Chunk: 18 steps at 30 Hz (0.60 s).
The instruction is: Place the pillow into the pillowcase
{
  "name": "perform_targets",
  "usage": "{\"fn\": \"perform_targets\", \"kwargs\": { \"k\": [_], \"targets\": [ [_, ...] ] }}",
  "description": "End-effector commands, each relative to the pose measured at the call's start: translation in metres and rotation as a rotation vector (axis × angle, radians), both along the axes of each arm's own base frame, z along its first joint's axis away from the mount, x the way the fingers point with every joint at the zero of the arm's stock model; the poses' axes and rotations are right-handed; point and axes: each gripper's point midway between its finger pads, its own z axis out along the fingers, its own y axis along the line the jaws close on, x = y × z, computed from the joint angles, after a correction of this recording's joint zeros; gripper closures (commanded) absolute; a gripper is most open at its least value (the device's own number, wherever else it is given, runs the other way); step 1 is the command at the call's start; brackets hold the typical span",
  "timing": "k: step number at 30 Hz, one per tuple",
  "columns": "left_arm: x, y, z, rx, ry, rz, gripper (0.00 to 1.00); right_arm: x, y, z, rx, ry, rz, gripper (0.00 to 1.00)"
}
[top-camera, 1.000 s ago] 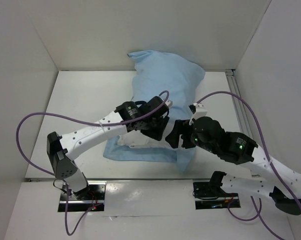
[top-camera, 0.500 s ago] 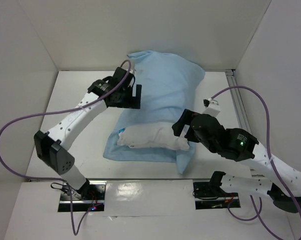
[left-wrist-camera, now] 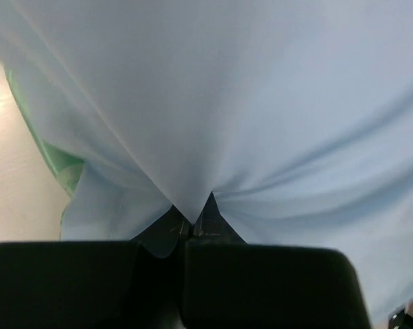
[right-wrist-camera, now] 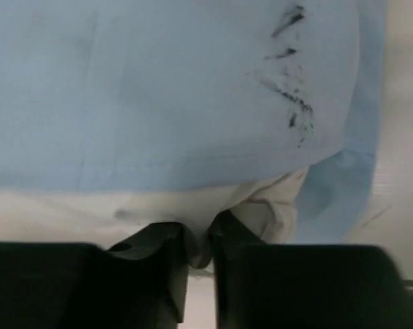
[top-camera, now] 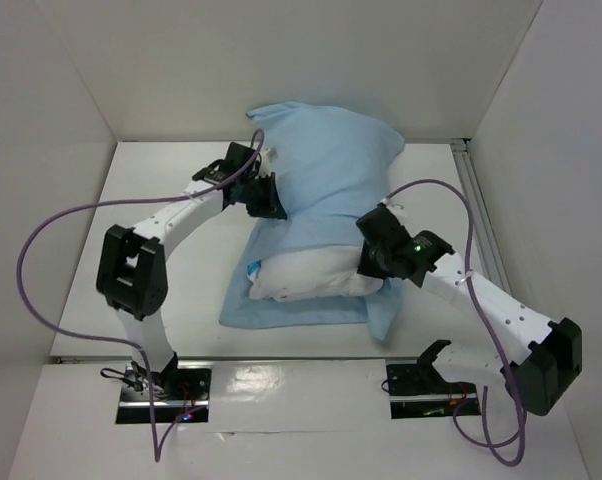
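Pillow (top-camera: 311, 275): far part sheathed, white end exposed toward near edge. Pillowcase (top-camera: 331, 170): left claw (top-camera: 271, 200) pinches blue fold, anchoring it; right claw (top-camera: 369, 265) pinches Pillow corner, likely to push deeper.

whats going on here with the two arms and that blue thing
Two robot arms are working a white pillow into a light blue pillowcase on a table. The left gripper pinches a fold of the pillowcase at its side; the right gripper is closed on the pillow's bare white end. Most of the pillow is inside, with the near end sticking out of the opening.
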Motion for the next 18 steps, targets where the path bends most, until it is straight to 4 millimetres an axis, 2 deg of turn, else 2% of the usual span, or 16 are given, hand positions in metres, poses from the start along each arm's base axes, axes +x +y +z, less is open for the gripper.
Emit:
{"fn": "perform_targets", "kwargs": {
  "k": [1,2,3,4,7,8,9,10,11,12,13,14,15,16,17,18],
  "targets": [
    [-0.057,0.004,0.019,-0.115,0.027,-0.049,1.00,0.047,-0.006,0.015,0.061,-0.100,0.047,0.83],
    [-0.072,0.010,0.045,-0.124,-0.048,-0.045,1.00,0.064,-0.007,0.023,0.090,-0.138,0.047,0.87],
    [-0.081,0.016,0.048,-0.122,-0.056,-0.025,1.00,0.079,-0.024,0.022,0.089,-0.148,0.024,0.91],
    [-0.092,0.018,0.050,-0.123,-0.060,-0.016,1.00,0.088,-0.020,0.019,0.117,-0.131,0.041,0.95],
    [-0.126,0.037,0.043,-0.080,-0.028,0.012,1.00,0.125,-0.010,0.034,0.178,-0.210,0.075,0.99],
    [-0.131,0.042,0.038,-0.058,-0.010,0.024,0.97,0.137,-0.001,0.023,0.188,-0.195,0.100,0.99],
    [-0.132,0.051,0.032,-0.010,-0.004,0.045,0.88,0.158,0.010,0.041,0.221,-0.257,0.117,0.99],
    [-0.140,0.057,0.027,0.037,0.033,0.056,0.77,0.170,0.019,0.028,0.228,-0.223,0.131,0.99],
    [-0.137,0.061,0.036,0.055,0.017,0.074,0.66,0.180,0.022,0.029,0.229,-0.226,0.132,0.99],
    [-0.133,0.068,0.039,0.108,-0.010,0.095,0.58,0.192,0.032,0.051,0.242,-0.262,0.147,0.85],
    [-0.131,0.075,0.044,0.142,-0.024,0.112,0.49,0.199,0.035,0.054,0.244,-0.270,0.147,0.70],
    [-0.132,0.072,0.061,0.158,-0.053,0.107,0.45,0.202,0.034,0.055,0.234,-0.268,0.138,0.59],
    [-0.129,0.077,0.068,0.204,-0.094,0.121,0.45,0.202,0.037,0.063,0.265,-0.283,0.130,0.36],
    [-0.127,0.078,0.077,0.222,-0.119,0.123,0.45,0.201,0.031,0.064,0.273,-0.282,0.109,0.27],
    [-0.131,0.081,0.083,0.246,-0.121,0.126,0.49,0.197,0.026,0.078,0.295,-0.317,0.102,0.24],
    [-0.123,0.085,0.099,0.274,-0.172,0.160,0.54,0.193,0.018,0.072,0.298,-0.311,0.081,0.21]
  ]
}}
